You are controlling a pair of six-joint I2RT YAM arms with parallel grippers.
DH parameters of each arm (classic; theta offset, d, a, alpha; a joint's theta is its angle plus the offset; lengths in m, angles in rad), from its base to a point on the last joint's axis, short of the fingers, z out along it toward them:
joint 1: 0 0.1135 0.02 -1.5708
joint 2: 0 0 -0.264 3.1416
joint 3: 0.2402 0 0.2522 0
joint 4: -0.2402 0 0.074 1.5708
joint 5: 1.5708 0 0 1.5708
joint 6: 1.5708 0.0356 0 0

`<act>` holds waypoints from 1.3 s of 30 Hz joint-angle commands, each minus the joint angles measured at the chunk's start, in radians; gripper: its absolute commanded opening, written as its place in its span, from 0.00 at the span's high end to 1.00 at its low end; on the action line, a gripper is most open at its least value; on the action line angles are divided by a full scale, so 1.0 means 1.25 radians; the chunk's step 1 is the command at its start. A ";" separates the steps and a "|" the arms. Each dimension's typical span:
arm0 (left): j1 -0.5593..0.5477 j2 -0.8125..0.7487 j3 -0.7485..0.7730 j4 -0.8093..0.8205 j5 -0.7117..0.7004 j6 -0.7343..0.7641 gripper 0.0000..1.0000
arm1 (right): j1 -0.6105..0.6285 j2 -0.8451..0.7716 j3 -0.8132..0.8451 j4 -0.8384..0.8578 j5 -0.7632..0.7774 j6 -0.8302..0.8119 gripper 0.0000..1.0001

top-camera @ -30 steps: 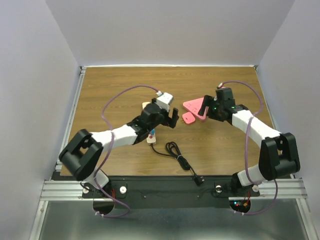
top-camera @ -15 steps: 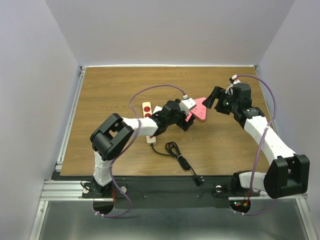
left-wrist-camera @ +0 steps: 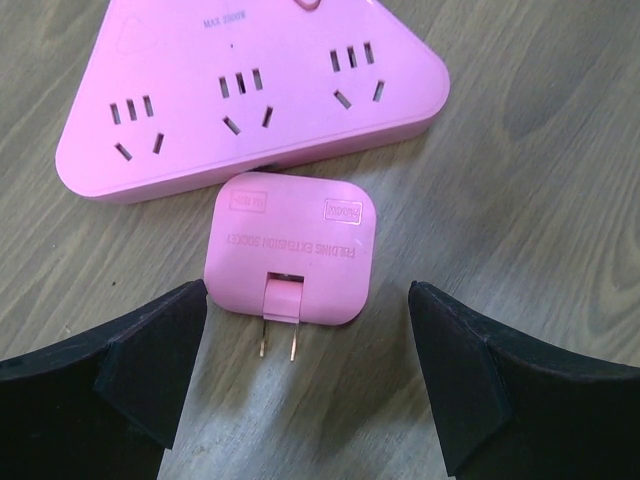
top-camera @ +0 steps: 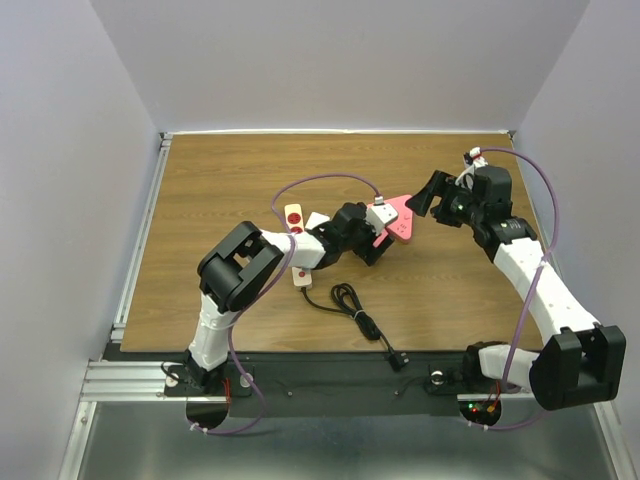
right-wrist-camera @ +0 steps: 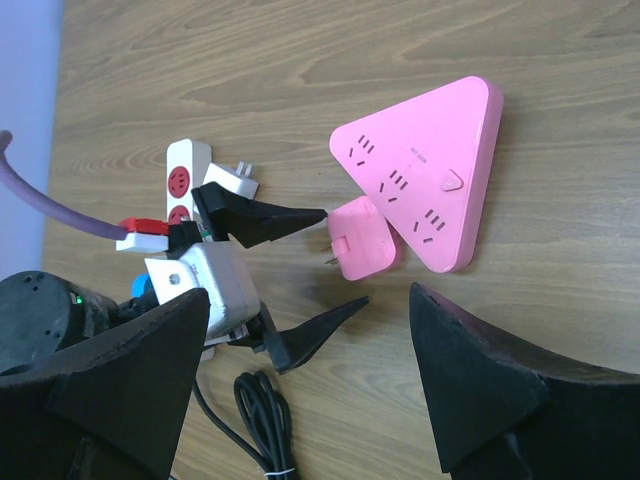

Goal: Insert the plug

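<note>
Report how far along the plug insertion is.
Done: left gripper open, straddling the pink plug. In hand: nothing; the plug lies on the table beside the pink power strip, prongs out. Remaining: grasp, lift, insert. The right gripper hangs open, aside.

Pointing inward, left pincer (left-wrist-camera: 305, 300) and right pincer (right-wrist-camera: 308, 300) both spread wide

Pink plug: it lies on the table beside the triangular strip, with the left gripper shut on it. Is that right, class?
No: the left gripper is open, its fingers clear of the plug on either side, as the left wrist view shows. The rest holds.
</note>
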 commanded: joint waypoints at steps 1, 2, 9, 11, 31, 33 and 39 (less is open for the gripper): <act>-0.004 0.004 0.038 -0.004 -0.003 0.036 0.07 | -0.008 -0.025 0.002 0.039 -0.022 -0.005 0.14; -0.004 0.013 0.042 -0.007 -0.001 0.036 0.08 | -0.009 -0.025 0.001 0.038 -0.024 -0.006 0.14; -0.004 0.029 0.049 -0.019 0.000 0.029 0.09 | -0.011 -0.018 -0.005 0.040 -0.027 -0.007 0.14; -0.004 0.038 0.060 -0.023 0.002 0.031 0.09 | -0.011 -0.018 -0.009 0.039 -0.028 -0.007 0.14; -0.002 0.076 0.091 -0.116 -0.010 0.042 0.65 | -0.016 -0.047 -0.034 0.036 -0.039 -0.002 0.14; -0.004 0.059 0.064 -0.103 -0.010 0.037 0.75 | -0.017 -0.049 -0.035 0.038 -0.043 -0.001 0.14; -0.004 -0.080 -0.069 -0.006 -0.004 -0.019 1.00 | -0.032 -0.063 -0.032 0.018 -0.043 0.007 0.14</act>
